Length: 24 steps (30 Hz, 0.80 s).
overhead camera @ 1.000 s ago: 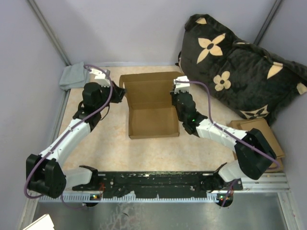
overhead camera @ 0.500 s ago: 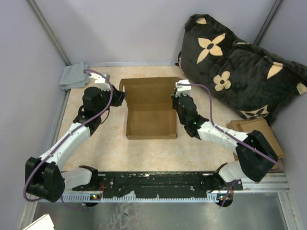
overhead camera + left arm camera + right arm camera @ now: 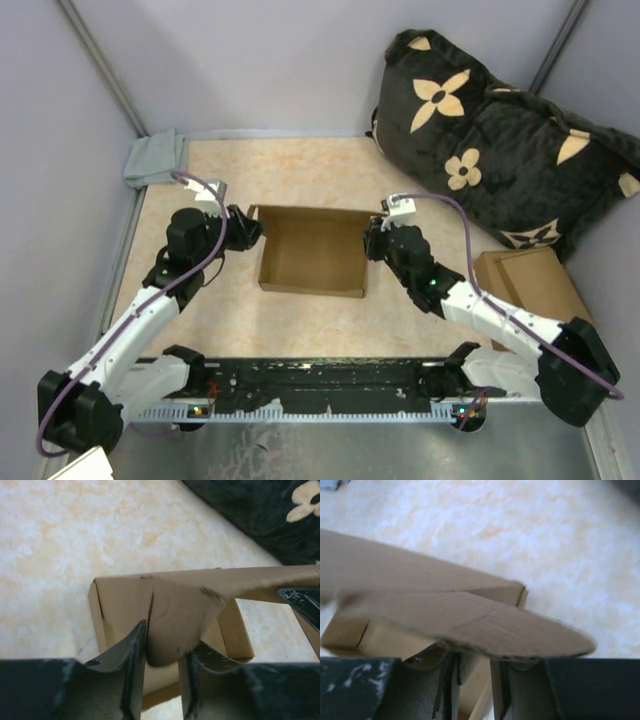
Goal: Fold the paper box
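The paper box is a shallow brown cardboard tray in the middle of the table, with its lid raised over the back of the tray. My left gripper is at the box's left back corner. In the left wrist view, the left gripper is opening around the lid's rounded side flap. My right gripper is at the right back corner. In the right wrist view, the right gripper is opening around the lid's other side flap, which hides its fingertips.
A big black pillow with beige flowers lies at the back right. A stack of flat cardboard pieces lies at the right edge. A grey cloth sits in the back left corner. The black base rail runs along the near edge.
Both grippers have moved toward the near edge with the lid flaps. The lid, which already stood tilted up behind the tray, has swung further forward, and the box looks shorter from above.
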{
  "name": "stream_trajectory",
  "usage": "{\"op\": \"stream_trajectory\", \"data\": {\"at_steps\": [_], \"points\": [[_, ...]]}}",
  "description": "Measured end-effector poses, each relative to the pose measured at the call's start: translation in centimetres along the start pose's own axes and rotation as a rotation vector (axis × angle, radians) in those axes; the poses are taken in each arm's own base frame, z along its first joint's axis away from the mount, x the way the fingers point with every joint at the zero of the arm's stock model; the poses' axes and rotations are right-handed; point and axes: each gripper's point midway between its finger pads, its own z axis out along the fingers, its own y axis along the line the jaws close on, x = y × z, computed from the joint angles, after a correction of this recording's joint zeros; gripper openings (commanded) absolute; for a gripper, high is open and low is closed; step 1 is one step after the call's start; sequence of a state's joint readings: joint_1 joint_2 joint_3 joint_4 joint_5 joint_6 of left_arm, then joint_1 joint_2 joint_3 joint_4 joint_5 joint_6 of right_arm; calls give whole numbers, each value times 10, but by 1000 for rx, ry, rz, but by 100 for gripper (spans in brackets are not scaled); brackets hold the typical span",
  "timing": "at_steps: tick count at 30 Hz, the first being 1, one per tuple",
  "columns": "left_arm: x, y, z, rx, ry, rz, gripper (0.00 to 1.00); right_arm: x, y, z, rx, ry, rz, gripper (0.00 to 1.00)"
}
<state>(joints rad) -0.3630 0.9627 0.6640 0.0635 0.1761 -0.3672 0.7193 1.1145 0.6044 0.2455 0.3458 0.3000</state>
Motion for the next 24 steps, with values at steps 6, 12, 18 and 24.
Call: {"op": "stream_trajectory", "data": {"at_steps": [6,12,18,24], "points": [[23,6,-19,-50,85,-56,53,47,7,-35,-93,164,65,44],[38,11,-46,-125,148,-139,53,78,1,-70,-103,289,145,46],[35,0,-71,-108,147,-184,52,79,4,-98,-135,320,235,47],[21,-8,-86,-105,122,-198,52,73,-6,-121,-112,302,297,49]]}}
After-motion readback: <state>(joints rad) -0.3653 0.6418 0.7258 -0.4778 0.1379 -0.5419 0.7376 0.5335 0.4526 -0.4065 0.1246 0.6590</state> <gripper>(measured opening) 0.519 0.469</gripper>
